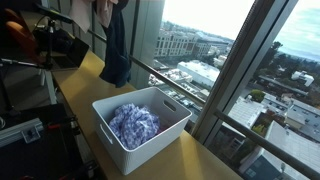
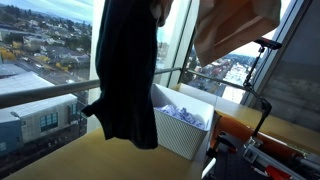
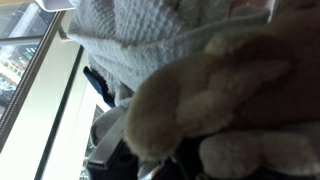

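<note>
Your gripper, hidden by cloth, seems clamped on the dark garment (image 1: 117,50) hanging beside the basket (image 1: 160,143); next, likely carry it over and lower.

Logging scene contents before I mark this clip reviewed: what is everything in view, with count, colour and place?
dark cloth: one, navy, hanging above the counter
tan cloth: one, beige, hanging high beside the dark one
bin: one, white, on the counter by the window
crumpled cloth: one, blue and white, inside the bin
counter: one, light wood, running along the window
stand: one, black, next to the tan cloth
knit cloth: one, pale grey, close up in the wrist view
fluffy cloth: one, beige, in front of the knit one; possibly the tan cloth
claw: one, shut, hidden by cloth; what it grips cannot be told
</note>
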`<state>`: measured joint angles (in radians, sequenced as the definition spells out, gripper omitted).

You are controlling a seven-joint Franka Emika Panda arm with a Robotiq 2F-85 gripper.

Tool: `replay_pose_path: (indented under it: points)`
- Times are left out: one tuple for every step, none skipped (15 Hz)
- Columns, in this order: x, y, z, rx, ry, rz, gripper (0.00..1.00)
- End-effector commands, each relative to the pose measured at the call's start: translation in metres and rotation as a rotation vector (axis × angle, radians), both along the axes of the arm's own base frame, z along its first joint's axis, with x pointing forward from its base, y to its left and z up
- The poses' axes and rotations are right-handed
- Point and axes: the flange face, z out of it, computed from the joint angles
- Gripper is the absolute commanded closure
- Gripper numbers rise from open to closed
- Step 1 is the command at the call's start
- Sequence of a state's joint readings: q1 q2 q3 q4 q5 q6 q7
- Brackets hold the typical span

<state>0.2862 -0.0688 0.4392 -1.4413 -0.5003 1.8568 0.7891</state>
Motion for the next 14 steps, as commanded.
replay_pose_path:
  points:
    - [-0.016,0.027,0.047,0.001,-0.062,-0.003,1.0]
    - [-0.018,0.037,0.049,-0.005,-0.065,0.002,1.0]
    - [-0.018,0.044,0.052,-0.007,-0.059,0.006,1.0]
    - [-0.01,0.058,0.041,-0.014,-0.042,0.013,1.0]
    - [-0.001,0.072,0.03,-0.017,-0.02,0.025,1.0]
    - [0.004,0.084,0.02,-0.017,0.003,0.041,1.0]
    - [0.012,0.1,0.002,-0.019,0.023,0.056,1.0]
    - [0.019,0.11,-0.009,-0.017,0.04,0.072,1.0]
    - [0.028,0.121,-0.028,-0.02,0.059,0.085,1.0]
    - [0.038,0.128,-0.044,-0.023,0.079,0.09,1.0]
    - [0.046,0.133,-0.06,-0.026,0.098,0.099,1.0]
    - [0.057,0.134,-0.071,-0.027,0.122,0.099,1.0]
    - [0.071,0.131,-0.084,-0.024,0.138,0.088,1.0]
    - [0.084,0.124,-0.095,-0.018,0.162,0.076,1.0]
